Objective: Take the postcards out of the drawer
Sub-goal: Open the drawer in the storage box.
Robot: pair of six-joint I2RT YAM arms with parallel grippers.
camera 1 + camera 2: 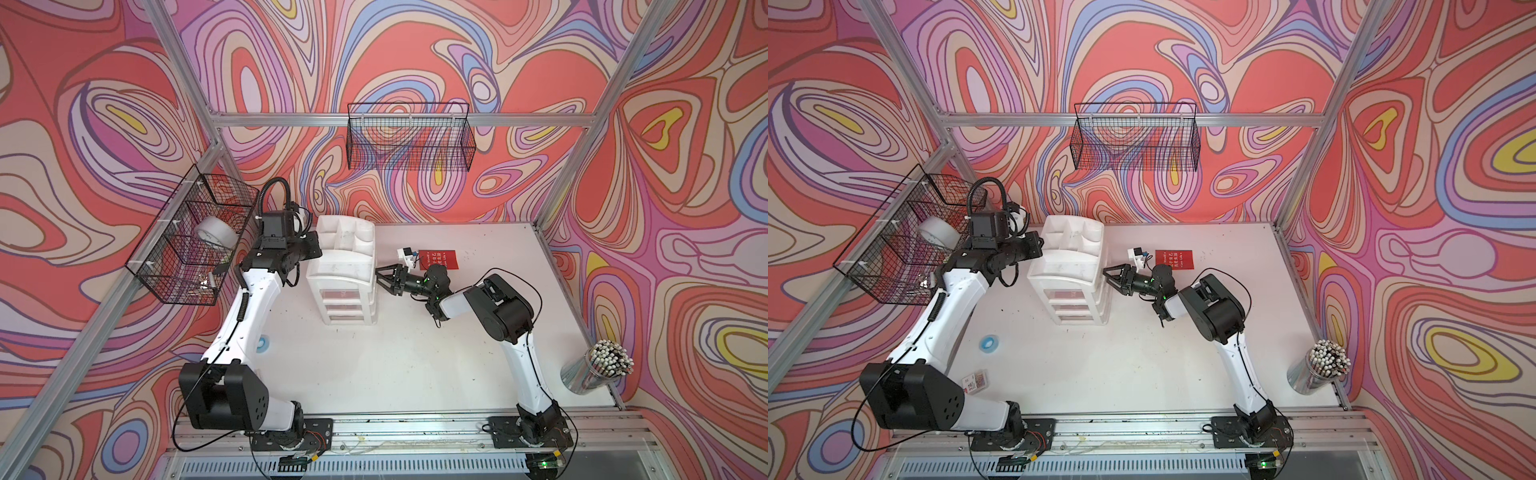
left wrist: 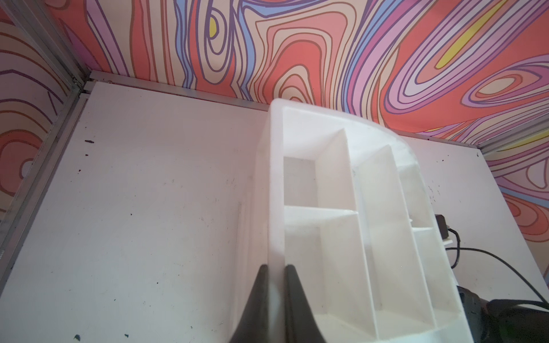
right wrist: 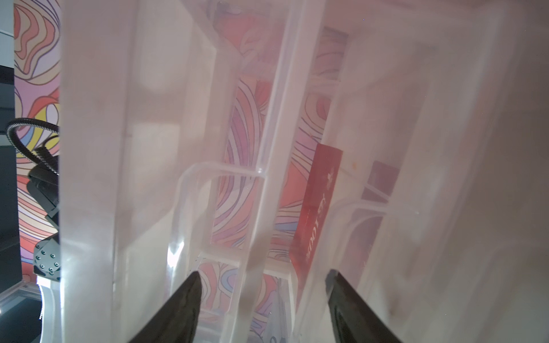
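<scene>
**A:** How many postcards are showing?

**B:** Two for sure. One postcard [image 1: 439,260] is lying flat on the table [image 1: 415,365], just behind the right wrist. A second postcard [image 3: 319,205], reading "100%", is sitting inside a drawer and showing through the frosted plastic in the right wrist view. I cannot tell which drawer. A darker red patch [image 3: 383,181] is showing in the neighbouring drawer, and I cannot tell whether it is a third.

**A:** And the unit?

**B:** The unit [image 1: 340,270] is standing near the table's back edge, carrying three stacked drawers. Red is showing through the top front in both top views.

**A:** What are the grippers doing?

**B:** The left gripper [image 2: 276,276] is pinching the wall of the unit's top tray, with its jaws together on it. The right gripper [image 1: 379,279] is hanging just beside the unit's side, jaws apart and holding nothing.

**A:** Anything further out?

**B:** Two wire baskets [image 1: 409,137] are hanging on the walls. One tape roll [image 1: 216,235] is lying in the left basket. One jar [image 1: 598,370] of sticks is standing at the table's right edge.
</scene>
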